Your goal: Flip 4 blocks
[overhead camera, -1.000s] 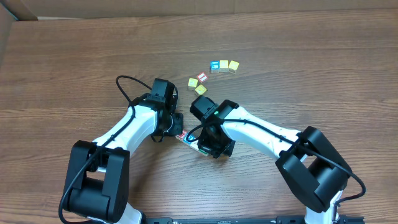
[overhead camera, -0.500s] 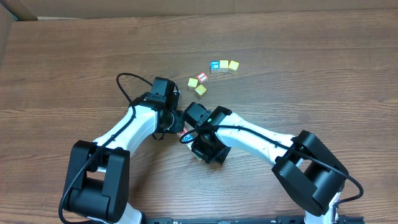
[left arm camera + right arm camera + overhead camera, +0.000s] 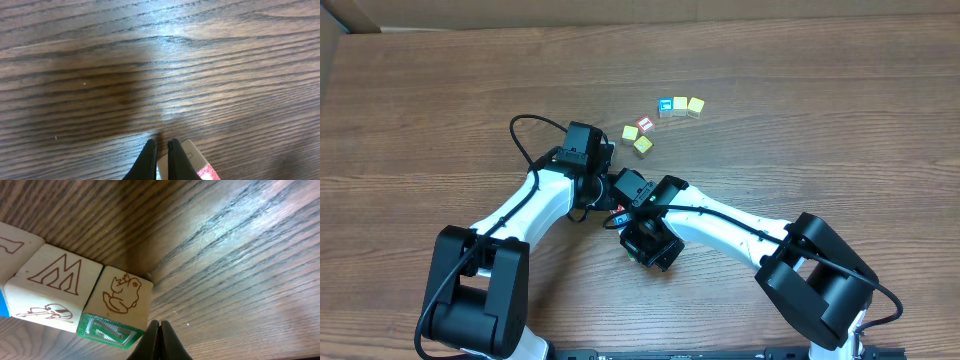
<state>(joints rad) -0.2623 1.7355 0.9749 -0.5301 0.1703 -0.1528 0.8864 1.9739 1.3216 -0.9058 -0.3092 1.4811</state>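
1. Right gripper (image 3: 159, 328) is pinched shut and empty, so use it as a poker. Its tips rest low beside the green block (image 3: 120, 305), at that block's lower right corner.
2. Press low on the block's side so it slides rather than tips. The M block (image 3: 52, 282) touches it on the far side, with a third block (image 3: 9, 245) beyond.
3. Left gripper (image 3: 161, 146) is likewise shut and empty, close against the red-edged block (image 3: 194, 159) on its right. Brace the row there.
4. Stay away from the spare cubes (image 3: 680, 104), which lie well apart beyond both tips.
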